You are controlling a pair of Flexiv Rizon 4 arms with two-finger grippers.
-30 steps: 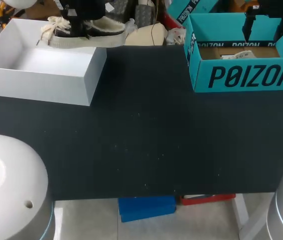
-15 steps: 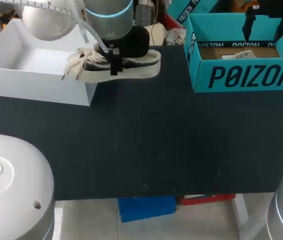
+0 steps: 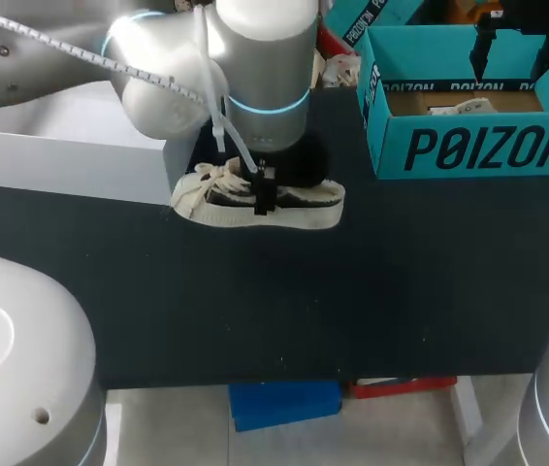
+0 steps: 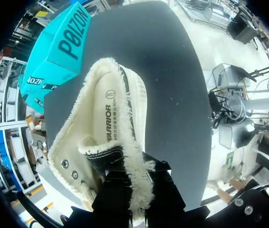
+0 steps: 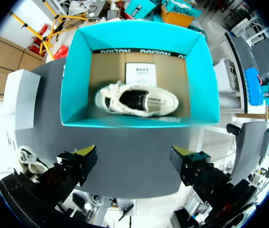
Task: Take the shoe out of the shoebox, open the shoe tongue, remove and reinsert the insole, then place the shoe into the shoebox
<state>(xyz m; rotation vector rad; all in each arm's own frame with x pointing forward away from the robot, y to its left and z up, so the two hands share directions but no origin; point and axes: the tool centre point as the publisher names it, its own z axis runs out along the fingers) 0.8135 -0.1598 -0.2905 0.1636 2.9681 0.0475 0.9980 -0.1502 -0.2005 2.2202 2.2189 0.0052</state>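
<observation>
Head view showed the left arm reaching in over the white shoebox point(image 3: 71, 167) and the dark table point(image 3: 371, 291), with the shoe point(image 3: 299, 206) hanging under its wrist just beside the box's near corner, outside the box. The shoe sat upright, cream sole down and loose laces pointing toward the box; whether the sole touched the table could not be told. Left wrist view showed the left gripper point(image 4: 134, 175) with its jaws pinching the fleece-lined collar of the shoe from two sides, the open mouth of the shoe and its insole facing the camera. Right wrist view showed the right gripper point(image 5: 134, 154) with its jaws spread wide, holding nothing, poised above a teal box point(image 5: 72, 80) that held a second shoe point(image 5: 137, 100), well apart from the first. The step in hand looked like the end of taking the shoe out of the shoebox, with setting it down on the table the part left. The next move would probably call for resting the sole flat, then bringing the right arm across so one gripper steadies the shoe while the other draws the tongue open.
</observation>
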